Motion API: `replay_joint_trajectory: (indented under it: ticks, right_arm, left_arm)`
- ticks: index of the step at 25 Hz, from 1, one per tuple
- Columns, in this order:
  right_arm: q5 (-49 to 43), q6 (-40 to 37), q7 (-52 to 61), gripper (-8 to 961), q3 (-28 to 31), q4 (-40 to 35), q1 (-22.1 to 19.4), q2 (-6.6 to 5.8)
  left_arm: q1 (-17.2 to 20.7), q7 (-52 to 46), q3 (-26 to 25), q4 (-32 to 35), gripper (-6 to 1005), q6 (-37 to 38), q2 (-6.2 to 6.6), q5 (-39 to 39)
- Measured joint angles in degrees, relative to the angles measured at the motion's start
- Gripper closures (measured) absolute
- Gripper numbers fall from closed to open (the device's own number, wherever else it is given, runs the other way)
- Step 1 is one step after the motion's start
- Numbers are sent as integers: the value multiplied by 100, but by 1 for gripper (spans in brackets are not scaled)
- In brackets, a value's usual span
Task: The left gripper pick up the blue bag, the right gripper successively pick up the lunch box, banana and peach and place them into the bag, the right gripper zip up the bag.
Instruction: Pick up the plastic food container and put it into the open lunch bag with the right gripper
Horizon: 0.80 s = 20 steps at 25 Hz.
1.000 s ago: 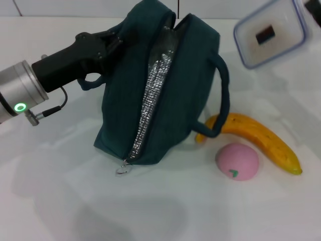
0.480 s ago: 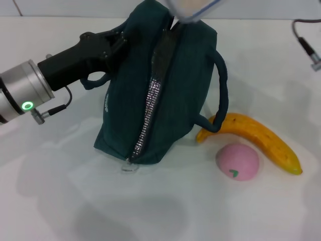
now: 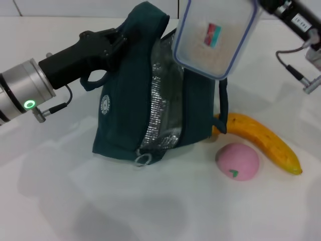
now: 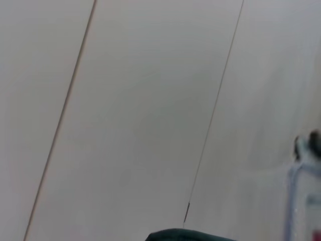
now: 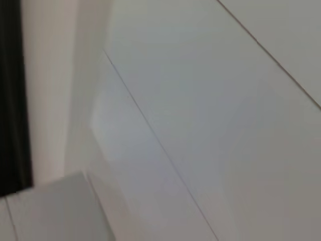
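The left gripper [image 3: 120,42] clamps the blue bag [image 3: 125,115] by its upper edge, foil mouth gaping. The right gripper, fingers out of view, carries the lunch box [image 3: 215,35] over that mouth; it should tilt narrow-end down and lower between the lips. Banana [image 3: 261,138] and peach [image 3: 236,160] wait on the white table [image 3: 60,201], pale wall panels behind.

1. The right gripper [image 3: 261,4] is cut off by the head view's top edge; its fingers cannot be seen.
2. The lunch box [image 3: 214,36] hides part of the blue bag [image 3: 125,110] opening, and its top runs out of frame.
3. The left gripper [image 3: 123,37] tip is buried in bag fabric.
4. The bag handle covers one end of the banana [image 3: 263,140].
5. The left wrist view catches only slivers of bag [image 4: 190,235] and box [image 4: 303,206].
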Motion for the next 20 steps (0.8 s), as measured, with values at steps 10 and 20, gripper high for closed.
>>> replay_joint_trajectory:
  ticks: [10,20]
  right_arm:
    - [0,315,17,864,-252,32,142,21]
    - [226,296,-40,882,22,530,331,20]
  left_arm:
    - [-89,2,25,-15,954,-8,-21,-12]
    - [-121,9,28,-87,954,-15,-35,-34]
